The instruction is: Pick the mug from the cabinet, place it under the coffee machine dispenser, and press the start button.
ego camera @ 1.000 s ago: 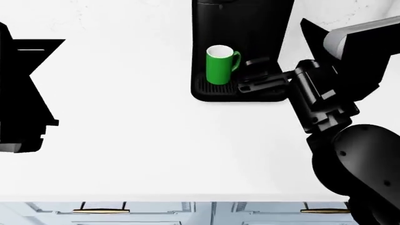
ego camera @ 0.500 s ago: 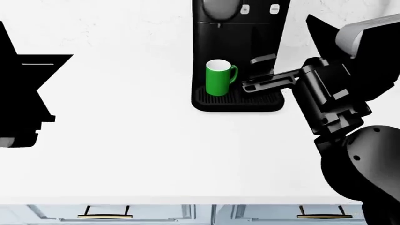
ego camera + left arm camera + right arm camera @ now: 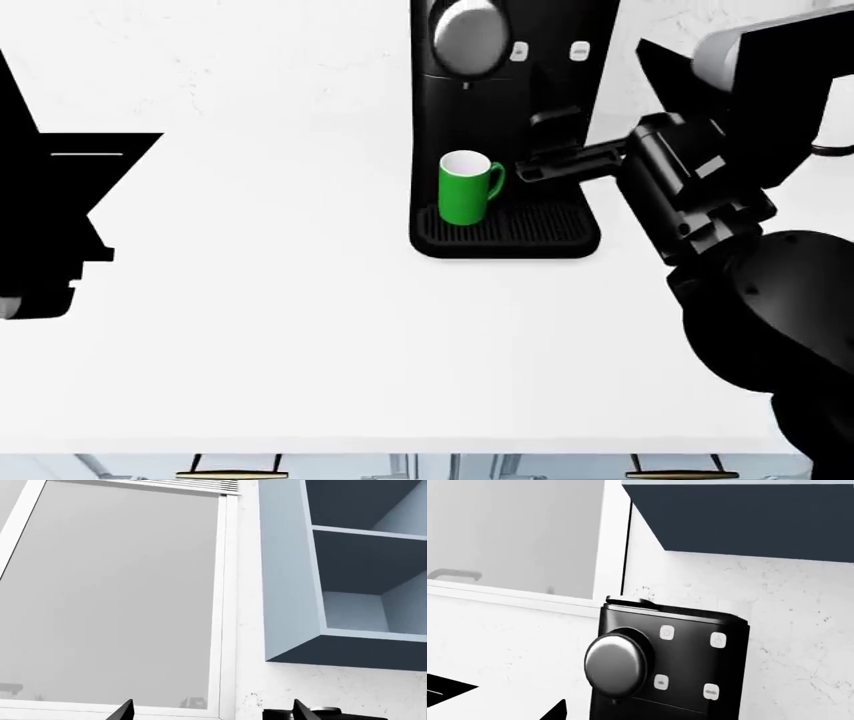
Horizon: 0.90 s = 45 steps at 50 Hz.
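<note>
In the head view, the mug (image 3: 463, 188) is seen standing upright on the ribbed drip tray (image 3: 534, 226) of the black coffee machine (image 3: 514, 120), which is set against the far edge of the white counter (image 3: 294, 330), somewhat right of its middle. The silver dispenser (image 3: 467, 37) is seen directly above the mug. The right gripper (image 3: 545, 146) is held at the machine's front, right of the mug's handle, its two fingers spread apart and nothing between them. The left arm (image 3: 47, 210) appears as a black shape over the counter's left edge.

In the left wrist view, two dark fingertips (image 3: 125, 711) of the left gripper (image 3: 212, 712) are seen wide apart, released; a window (image 3: 120, 600) and an open blue cabinet (image 3: 347, 575) are faced.

In the right wrist view, the dispenser dome (image 3: 616, 665) and four small buttons (image 3: 667, 632) are shown on the machine's face.
</note>
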Motion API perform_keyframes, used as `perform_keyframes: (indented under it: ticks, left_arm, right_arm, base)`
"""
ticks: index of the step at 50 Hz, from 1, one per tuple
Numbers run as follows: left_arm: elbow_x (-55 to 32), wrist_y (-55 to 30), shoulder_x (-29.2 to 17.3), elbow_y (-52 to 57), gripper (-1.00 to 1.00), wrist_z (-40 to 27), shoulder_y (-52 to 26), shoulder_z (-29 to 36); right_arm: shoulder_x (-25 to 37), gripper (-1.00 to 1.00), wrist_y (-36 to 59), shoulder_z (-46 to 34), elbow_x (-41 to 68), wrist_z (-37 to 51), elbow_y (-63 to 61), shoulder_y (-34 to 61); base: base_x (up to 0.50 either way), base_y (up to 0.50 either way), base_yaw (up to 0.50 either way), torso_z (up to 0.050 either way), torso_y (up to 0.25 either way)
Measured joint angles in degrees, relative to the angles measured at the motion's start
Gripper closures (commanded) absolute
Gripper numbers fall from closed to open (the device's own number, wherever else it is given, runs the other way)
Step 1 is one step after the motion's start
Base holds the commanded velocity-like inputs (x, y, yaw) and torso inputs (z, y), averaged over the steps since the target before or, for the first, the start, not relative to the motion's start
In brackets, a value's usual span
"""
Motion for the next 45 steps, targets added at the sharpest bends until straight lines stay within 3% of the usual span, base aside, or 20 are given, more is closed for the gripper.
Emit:
perform_keyframes:
  ticks: [1,2,45]
  left_arm:
    - [0.0,0.1,0.0,0.0,-1.0,0.0,0.1,0.0]
    - [0.1,0.2,0.0,0.0,-1.0,0.0,0.2,0.0]
    - [2.2,0.7,0.5,-1.0,-1.0,0.6,1.9,0.7]
  right_arm:
    - [0.0,-1.0,0.0,-0.1,0.0,-0.1,0.4,0.1]
    - [-0.1,1.0,0.0,-0.2,-0.1,-0.3,0.8,0.2]
    - [-1.5,1.0,-8.3,-9.1,-14.5,-8.0,16.0,3.1]
  base:
    - [0.0,0.0,0.0,0.048,0.062]
    - [0.0,0.0,0.0,0.0,0.0]
    - [0.0,0.0,0.0,0.0,0.0]
